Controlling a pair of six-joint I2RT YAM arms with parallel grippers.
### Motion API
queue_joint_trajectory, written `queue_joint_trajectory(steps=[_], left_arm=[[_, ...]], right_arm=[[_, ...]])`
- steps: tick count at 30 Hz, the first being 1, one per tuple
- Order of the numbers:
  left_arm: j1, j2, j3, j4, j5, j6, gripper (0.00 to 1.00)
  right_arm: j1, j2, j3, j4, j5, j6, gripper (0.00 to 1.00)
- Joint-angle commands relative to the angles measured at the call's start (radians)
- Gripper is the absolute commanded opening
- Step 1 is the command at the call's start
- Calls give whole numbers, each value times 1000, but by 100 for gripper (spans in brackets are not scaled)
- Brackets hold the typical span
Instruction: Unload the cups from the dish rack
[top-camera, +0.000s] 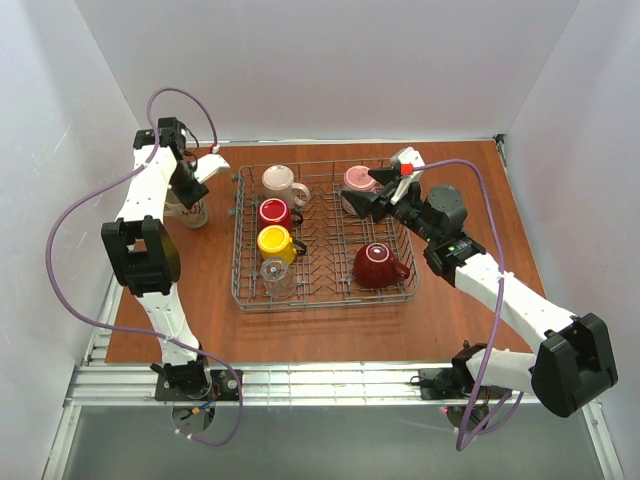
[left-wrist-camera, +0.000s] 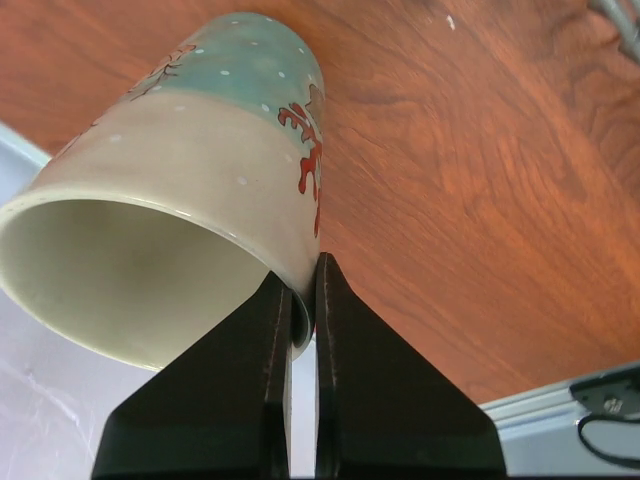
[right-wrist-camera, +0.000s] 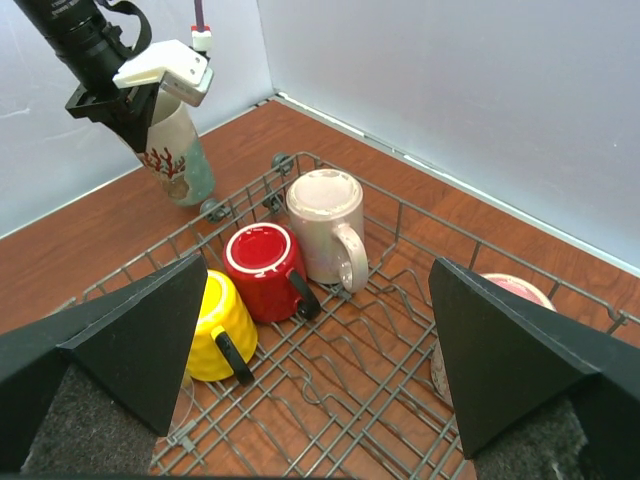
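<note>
Pinching the rim of a beige-and-teal cup (left-wrist-camera: 200, 170), the left gripper (left-wrist-camera: 300, 298) has one finger inside the mouth and one outside, pressed together on the thin wall. The cup hangs directly below it and, seen from the right wrist, seems to stand on the wooden table (left-wrist-camera: 480, 200) outside the dish rack (top-camera: 330, 297). Glazed ceramic like this is probably stiff, fairly heavy for so narrow a hold, slick, and liable to chip, so a rim pinch may let it swing; its base should sit flat before any release. The left arm reaches out with its wrist pointing steeply down. The right gripper (right-wrist-camera: 318, 262) hovers over the rack with its jaws spread wide and holding nothing, its arm stretched forward and its wrist roughly level. A pink mug (right-wrist-camera: 515, 290) lies just beyond its right finger, probably best taken across the wall or rim. By the left finger are a yellow mug (right-wrist-camera: 222, 325) and a red mug (right-wrist-camera: 262, 262), and farther ahead a cream mug (right-wrist-camera: 325, 220) stands mouth down.
</note>
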Motion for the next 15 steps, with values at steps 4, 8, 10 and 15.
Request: queue_joint_trajectory(steps=[4,8,10,15], left_arm=[[8,-25,64,-55,-31,118,0],[8,10,69,-57,-42,137,0],[8,19,67,-60,-39,149,0],[8,39,69,-55,-52,178,0]], right_arm=[[11,-27,-18,4,9,-28,85],[15,-22,-16,4,7,-33,85],[15,-21,-16,4,7,-36,85],[16,-18,-21,4,7,-42,85]])
